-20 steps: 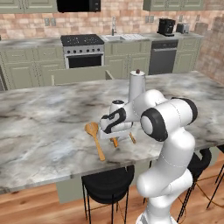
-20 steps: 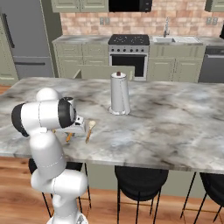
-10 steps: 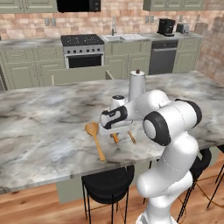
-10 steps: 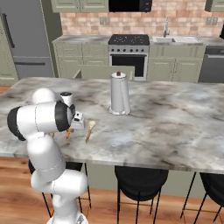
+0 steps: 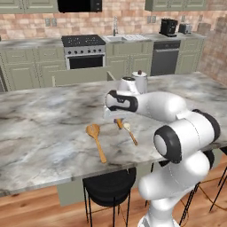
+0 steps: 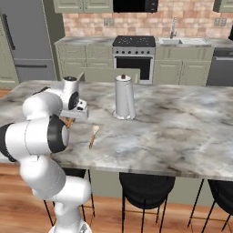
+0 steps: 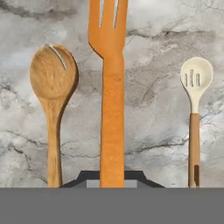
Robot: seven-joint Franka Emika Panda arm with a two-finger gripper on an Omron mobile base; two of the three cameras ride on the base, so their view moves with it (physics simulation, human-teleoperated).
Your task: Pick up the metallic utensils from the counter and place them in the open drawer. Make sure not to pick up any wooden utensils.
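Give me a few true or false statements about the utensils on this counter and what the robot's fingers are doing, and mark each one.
1. Seen from the hand, the orange fork sits between the wooden spoon and the slotted spoon. True.
2. The slotted spoon has a dark metal head. False: its head is cream, on a wooden handle.
3. A tall lidded jug stands upright on the marbled counter. True.
4. The fingers are spread wide over the wooden spoon. False: they are shut on the orange fork's handle.
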